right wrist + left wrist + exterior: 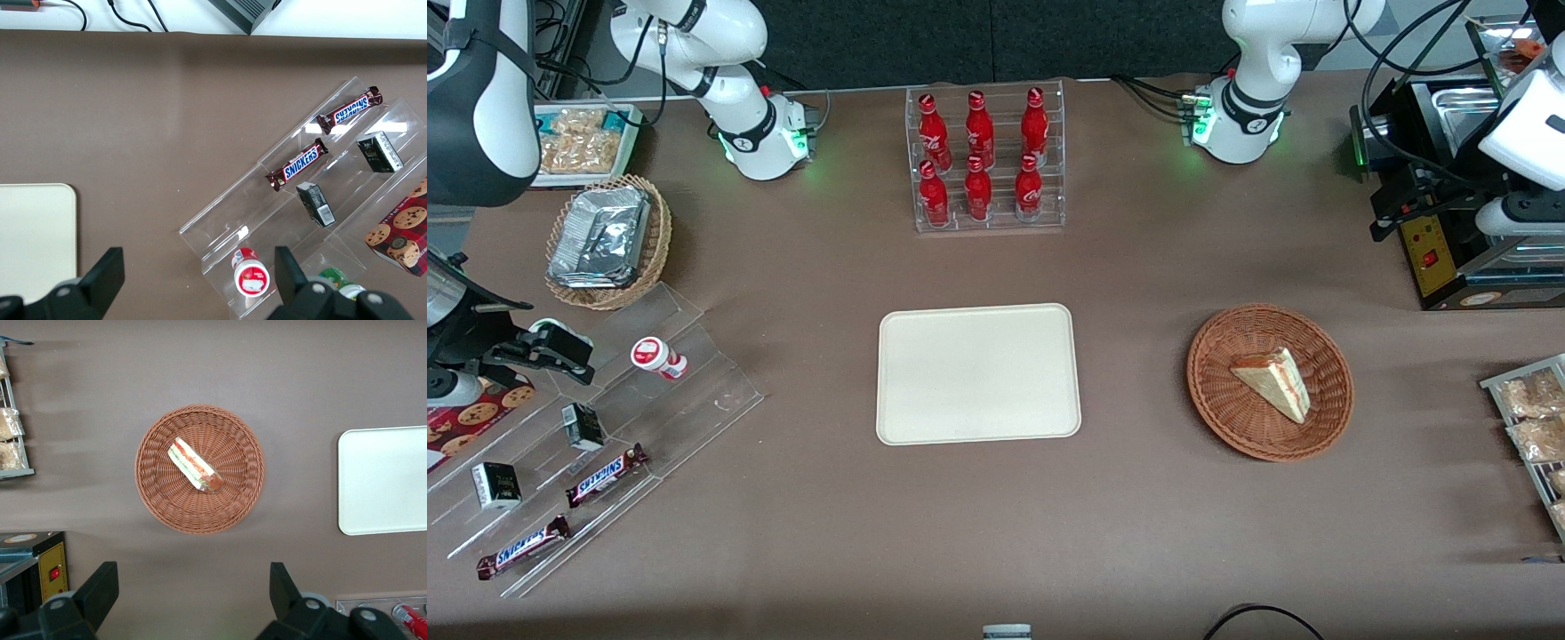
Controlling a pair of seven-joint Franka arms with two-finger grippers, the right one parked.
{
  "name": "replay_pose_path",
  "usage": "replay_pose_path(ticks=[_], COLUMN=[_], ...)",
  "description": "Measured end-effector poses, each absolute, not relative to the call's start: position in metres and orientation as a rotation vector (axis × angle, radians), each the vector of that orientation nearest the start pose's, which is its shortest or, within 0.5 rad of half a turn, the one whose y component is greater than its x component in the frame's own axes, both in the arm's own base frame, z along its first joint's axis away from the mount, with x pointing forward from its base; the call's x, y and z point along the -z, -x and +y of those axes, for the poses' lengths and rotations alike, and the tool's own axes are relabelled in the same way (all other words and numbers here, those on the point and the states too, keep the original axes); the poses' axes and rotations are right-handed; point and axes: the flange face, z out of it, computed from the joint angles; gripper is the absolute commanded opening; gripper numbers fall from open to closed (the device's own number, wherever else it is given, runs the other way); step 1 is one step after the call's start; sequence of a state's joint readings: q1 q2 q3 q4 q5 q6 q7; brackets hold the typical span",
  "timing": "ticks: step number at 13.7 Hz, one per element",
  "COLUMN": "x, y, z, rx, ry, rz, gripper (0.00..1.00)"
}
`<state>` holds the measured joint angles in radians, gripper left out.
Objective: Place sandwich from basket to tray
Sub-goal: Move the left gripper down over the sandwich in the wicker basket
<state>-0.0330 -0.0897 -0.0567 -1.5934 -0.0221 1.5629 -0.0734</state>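
Note:
The sandwich (1276, 378), a pale bread wedge with red and green filling, lies in the reddish-brown wicker basket (1209, 391) toward the working arm's end of the table. The cream tray (978, 373) lies flat and bare at the table's middle, beside the basket. In the left wrist view my gripper (193, 570) hangs open high above the brown tabletop, with nothing between its fingers. It hangs a little farther from the front camera than the basket (160, 500), apart from the sandwich (193, 465). The tray's edge (383, 480) shows there too.
A clear rack of red bottles (987, 160) stands farther back than the tray. A black machine (1449, 231) and a rack of packaged snacks (1534, 418) flank the basket. A paler wicker basket with foil containers (609, 240) and an acrylic stand with candy bars (596, 427) sit toward the parked arm's end.

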Motion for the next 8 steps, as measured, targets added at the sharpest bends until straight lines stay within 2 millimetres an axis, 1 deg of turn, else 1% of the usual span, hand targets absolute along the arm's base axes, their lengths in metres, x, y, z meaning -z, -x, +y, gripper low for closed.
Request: replay_pose_path(ticks=[3,4,5,6,8], x=[-0.657,-0.652,-0.643,-0.629,-0.588], y=[-0.521,-0.521,-0.524,-0.527,-0.540], z=[-0.051,-0.051,-0.051,-0.051,-0.052], rx=[0.034,0.011,-0.023,-0.066,-0.138], ry=[3.160,3.160,3.155,3.144,3.105], rz=[0.013,-0.030,-0.120,-0.230,-0.458], gripper=[1.00,1.00,1.00,1.00,1.00])
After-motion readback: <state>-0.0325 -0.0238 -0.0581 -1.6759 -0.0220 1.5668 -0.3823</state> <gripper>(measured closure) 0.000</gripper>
